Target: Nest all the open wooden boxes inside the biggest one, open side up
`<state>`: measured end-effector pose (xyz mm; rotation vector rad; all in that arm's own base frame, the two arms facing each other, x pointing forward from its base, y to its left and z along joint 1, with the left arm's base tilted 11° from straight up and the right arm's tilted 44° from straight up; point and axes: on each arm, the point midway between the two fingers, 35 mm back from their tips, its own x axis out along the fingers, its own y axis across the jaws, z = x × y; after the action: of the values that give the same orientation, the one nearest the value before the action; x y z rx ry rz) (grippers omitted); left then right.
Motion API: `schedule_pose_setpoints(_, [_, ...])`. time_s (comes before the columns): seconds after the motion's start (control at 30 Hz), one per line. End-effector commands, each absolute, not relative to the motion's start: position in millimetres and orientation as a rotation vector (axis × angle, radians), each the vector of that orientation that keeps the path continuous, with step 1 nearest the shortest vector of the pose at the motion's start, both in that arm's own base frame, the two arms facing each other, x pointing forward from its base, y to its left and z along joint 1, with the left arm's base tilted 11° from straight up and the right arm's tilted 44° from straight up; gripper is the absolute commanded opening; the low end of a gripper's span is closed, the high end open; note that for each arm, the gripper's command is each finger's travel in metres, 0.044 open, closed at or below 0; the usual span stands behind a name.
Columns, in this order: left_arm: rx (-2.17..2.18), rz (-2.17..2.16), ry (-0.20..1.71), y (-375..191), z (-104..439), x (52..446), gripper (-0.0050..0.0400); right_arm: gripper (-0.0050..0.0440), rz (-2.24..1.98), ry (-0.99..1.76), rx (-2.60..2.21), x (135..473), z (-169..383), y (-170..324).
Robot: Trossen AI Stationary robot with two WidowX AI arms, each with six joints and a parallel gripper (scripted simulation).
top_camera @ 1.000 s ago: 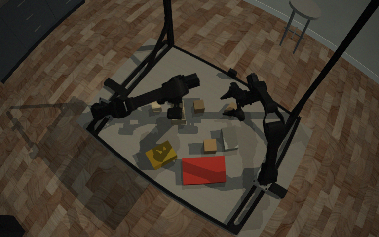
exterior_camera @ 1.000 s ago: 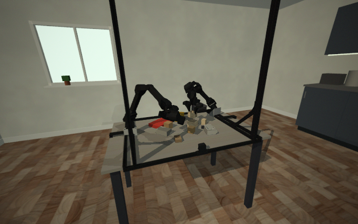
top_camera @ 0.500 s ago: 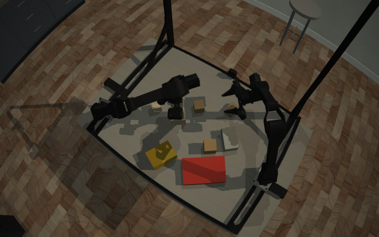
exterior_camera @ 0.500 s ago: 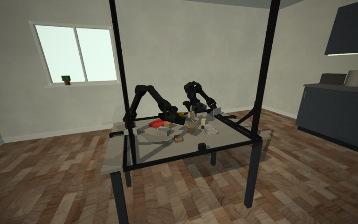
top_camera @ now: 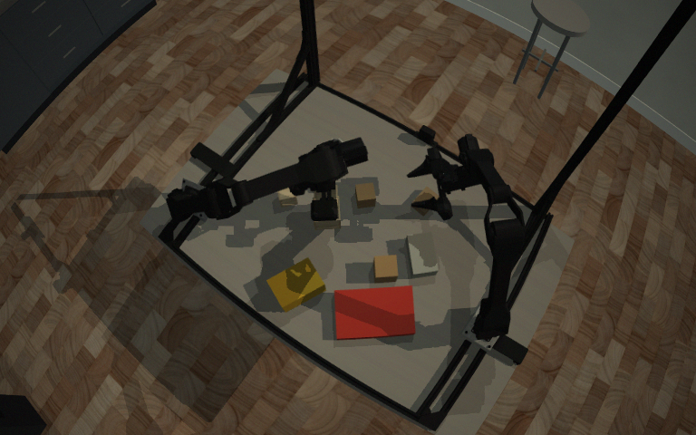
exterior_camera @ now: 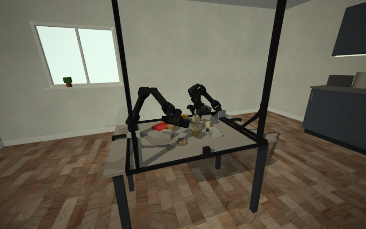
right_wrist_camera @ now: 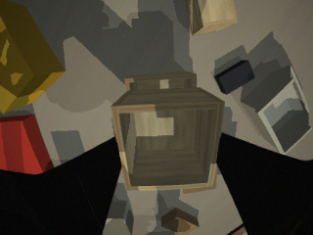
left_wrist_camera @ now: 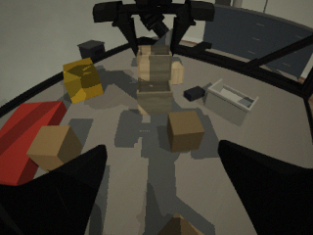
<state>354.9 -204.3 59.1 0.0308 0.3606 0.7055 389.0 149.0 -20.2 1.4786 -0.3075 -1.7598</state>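
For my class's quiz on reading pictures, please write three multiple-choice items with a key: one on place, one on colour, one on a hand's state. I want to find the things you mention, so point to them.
1. From above, what lies between the yellow block and the pale grey box?
A. A stool
B. A tan block
C. A potted plant

2. What colour is the big flat block?
A. Red
B. Blue
C. White

3. How is the right hand?
A. Open and holding nothing
B. Shut on the yellow block
C. Shut on a wooden box

Key:
1: B, the tan block (top_camera: 385,266) (exterior_camera: 171,127) (left_wrist_camera: 55,147) sits between the yellow block (top_camera: 295,285) (exterior_camera: 184,116) (left_wrist_camera: 83,80) (right_wrist_camera: 29,59) and the pale grey box (top_camera: 422,255) (exterior_camera: 167,134) (right_wrist_camera: 117,220).
2: A, the big flat block (top_camera: 374,323) (exterior_camera: 160,126) (left_wrist_camera: 29,132) (right_wrist_camera: 22,147) shows a red top.
3: C, the right hand (right_wrist_camera: 167,139) grips a wooden box (right_wrist_camera: 168,100) (left_wrist_camera: 154,64) by opposite sides.
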Motion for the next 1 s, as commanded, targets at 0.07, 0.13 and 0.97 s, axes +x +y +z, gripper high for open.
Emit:
schedule_pose_setpoints(0.07, [0.025,0.707,0.355,-204,59,355,0.0400,0.0000,-1.760,-0.296,1.465,388,-24,144])
schedule_pose_setpoints(0.13, [0.025,0.707,0.355,-204,59,355,0.0400,0.0000,-1.760,-0.295,1.465,388,-25,143])
schedule_pose_setpoints(0.97, [0.025,0.707,0.355,-204,59,355,0.0400,0.0000,-1.759,-0.286,1.457,387,-32,132])
